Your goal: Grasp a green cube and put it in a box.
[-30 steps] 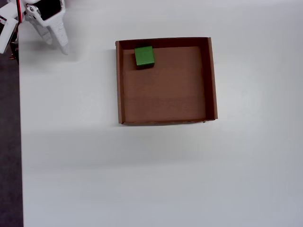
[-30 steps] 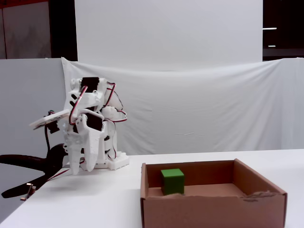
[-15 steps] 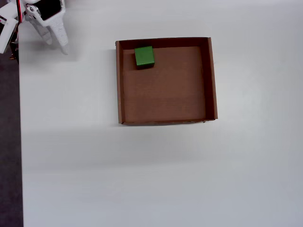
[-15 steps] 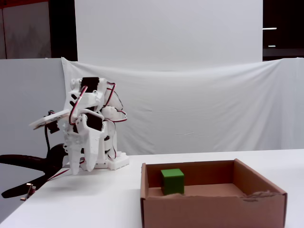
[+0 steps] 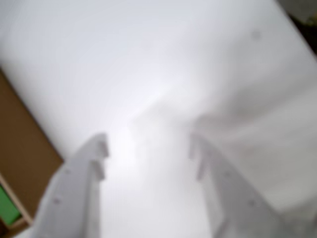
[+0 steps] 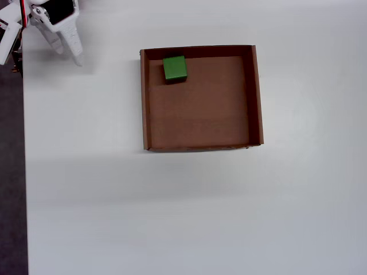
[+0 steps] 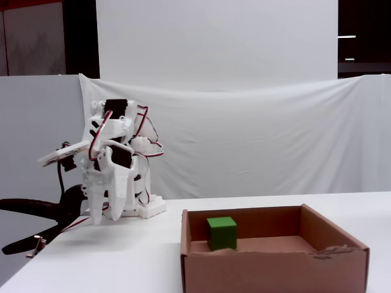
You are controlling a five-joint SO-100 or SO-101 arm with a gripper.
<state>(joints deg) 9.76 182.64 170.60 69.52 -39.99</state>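
Your cube [image 6: 175, 68] sits inside the box [image 6: 254, 97]; in the overhead view it rests on the box floor near the upper left corner, close to the top wall and a little off the left wall; in the fixed view the cube [image 7: 221, 232] stands upright and flat at the left of the box [image 7: 275, 267], toward the far wall.

Your claw [image 5: 148, 148] holds nothing; in the wrist view its two white fingers [image 5: 81, 183] stand well apart with bare white surface [image 5: 163, 64] between them; that view is blurred, so fine detail is lost; a brown edge of the box [image 5: 20, 153] shows at the left and a sliver of green cube [image 5: 7, 208] at the lower left corner.

In the overhead view the claw [image 6: 67, 50] is at the top left corner, tips angled down and right, well apart from the box; the surface [image 6: 183, 212] around the box is plain white.

In the fixed view the arm [image 7: 113, 165] is folded up over its base at the left, the claw [image 7: 101, 213] pointing down just above the surface [image 7: 122, 256], well left of the box; a white cloth [image 7: 256, 134] hangs behind.
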